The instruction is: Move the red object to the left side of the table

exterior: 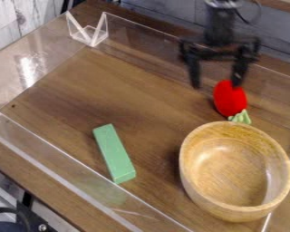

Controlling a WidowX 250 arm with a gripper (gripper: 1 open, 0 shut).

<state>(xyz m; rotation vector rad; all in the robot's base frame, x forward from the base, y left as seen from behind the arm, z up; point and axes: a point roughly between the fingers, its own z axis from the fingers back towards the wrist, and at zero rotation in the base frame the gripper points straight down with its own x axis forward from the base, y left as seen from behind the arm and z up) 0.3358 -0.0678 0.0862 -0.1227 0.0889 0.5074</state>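
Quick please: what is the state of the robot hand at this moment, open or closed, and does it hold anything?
Hand: open, fingers spread wide, holding nothing; it hangs just above the red object.

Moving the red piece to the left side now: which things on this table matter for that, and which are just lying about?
In the job:
red object
gripper, open, above it
table

Lying about:
green block
wooden bowl

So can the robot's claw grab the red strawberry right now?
Probably yes. The gripper is open and points down right above the red object, with nothing between them; the wooden bowl sits apart, nearer the camera.
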